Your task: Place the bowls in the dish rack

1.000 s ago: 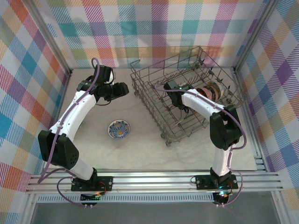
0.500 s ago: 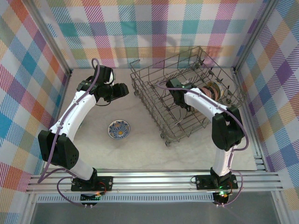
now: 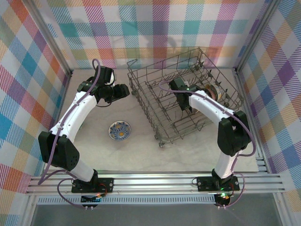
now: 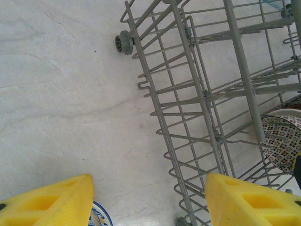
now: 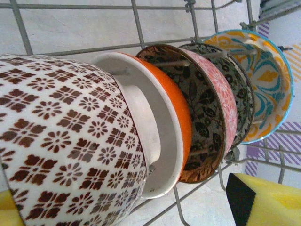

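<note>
The dish rack (image 3: pixel 165 96) is a grey wire basket on the right half of the table. Several bowls (image 3: pixel 211 90) stand on edge in a row at its far right. In the right wrist view the nearest is white with brown flowers (image 5: pixel 61 141), then an orange one (image 5: pixel 181 117), a dark floral one (image 5: pixel 202 99) and an orange-and-teal one (image 5: pixel 268 70). My right gripper (image 5: pixel 134 207) is open inside the rack (image 5: pixel 141 28), its yellow fingers wide on either side of the brown-flowered bowl. A blue patterned bowl (image 3: pixel 120 130) lies on the table. My left gripper (image 3: pixel 123 90) hangs open and holds nothing.
The rack's left wall (image 4: pixel 188 108) and a small wheel (image 4: pixel 123 43) lie just right of my left gripper (image 4: pixel 149 202), with bare table (image 4: pixel 66 94) to the left. Checked walls close in the table on three sides.
My right gripper has opened and let go of the brown-flowered bowl in the rack. The rack has shifted slightly to the left. The left arm has not moved.
</note>
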Controlling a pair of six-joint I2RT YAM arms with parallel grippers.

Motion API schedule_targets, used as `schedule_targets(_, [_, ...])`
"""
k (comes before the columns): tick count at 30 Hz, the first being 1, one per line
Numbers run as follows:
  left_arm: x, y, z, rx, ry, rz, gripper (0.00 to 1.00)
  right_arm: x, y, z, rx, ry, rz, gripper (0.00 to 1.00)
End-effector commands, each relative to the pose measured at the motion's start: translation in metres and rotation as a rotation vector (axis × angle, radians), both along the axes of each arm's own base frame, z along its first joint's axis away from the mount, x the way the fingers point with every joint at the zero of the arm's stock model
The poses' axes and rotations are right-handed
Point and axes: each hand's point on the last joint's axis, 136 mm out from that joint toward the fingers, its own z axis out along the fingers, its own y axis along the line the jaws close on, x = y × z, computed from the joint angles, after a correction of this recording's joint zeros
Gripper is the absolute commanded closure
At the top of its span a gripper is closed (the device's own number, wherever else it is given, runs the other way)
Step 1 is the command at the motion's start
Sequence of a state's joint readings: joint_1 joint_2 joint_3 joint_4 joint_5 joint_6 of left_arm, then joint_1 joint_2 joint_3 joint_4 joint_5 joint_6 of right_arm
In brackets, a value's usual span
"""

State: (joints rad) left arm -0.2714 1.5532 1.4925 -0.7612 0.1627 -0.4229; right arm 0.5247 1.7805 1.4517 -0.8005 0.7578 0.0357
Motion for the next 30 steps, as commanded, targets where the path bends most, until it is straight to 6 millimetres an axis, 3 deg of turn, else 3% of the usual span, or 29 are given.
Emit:
schedule_targets(1, [-0.006,0.006,-0.009,0.017,0.039,0.015,0.36,-0.005,0.035,-0.004,0.139,0.009,0.088,0.15])
schedule_targets(8, [-0.005,0.001,-0.012,0.007,0.051,0.003,0.36,0.005,0.030,0.018,0.187,-0.045,-0.014,0.15])
schedule_targets(23, [-0.004,-0.010,-0.018,0.010,0.062,-0.020,0.36,0.014,0.040,0.015,0.190,0.040,-0.023,0.15])
schedule_targets(30, [-0.005,0.010,-0.008,0.050,0.046,0.037,0.35,0.022,0.057,0.049,0.293,-0.031,0.045,0.15])
